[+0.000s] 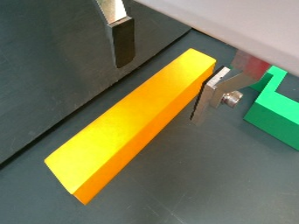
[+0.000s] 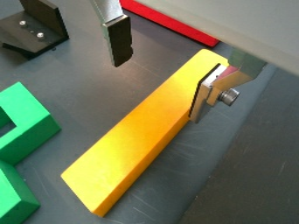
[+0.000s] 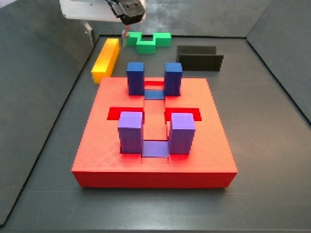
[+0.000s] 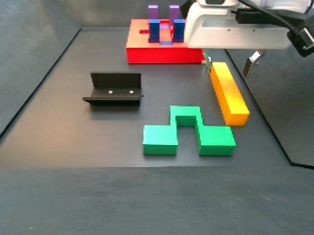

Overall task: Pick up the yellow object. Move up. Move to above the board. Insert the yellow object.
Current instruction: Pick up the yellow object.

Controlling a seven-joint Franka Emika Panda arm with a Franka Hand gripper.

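The yellow object [image 1: 135, 122] is a long yellow-orange bar lying flat on the dark floor; it also shows in a wrist view [image 2: 146, 144] and in both side views [image 3: 107, 56] [image 4: 227, 90]. My gripper [image 1: 163, 74] [image 2: 163, 66] is open and empty, its jaws above the bar, around its middle. One finger [image 1: 208, 98] is out to each side of the bar, neither against it. It is not yet lowered around the bar. The gripper shows in both side views [image 3: 126, 13] [image 4: 233, 61]. The red board [image 3: 152, 146] [image 4: 166, 53] carries purple and blue posts.
A green block [image 4: 185, 134] lies beside the bar; it also shows in a side view [image 3: 152, 40] and in both wrist views [image 1: 275, 110] [image 2: 17, 144]. The dark fixture [image 4: 113, 89] [image 3: 201, 60] [image 2: 30, 31] stands further off. Grey walls enclose the floor.
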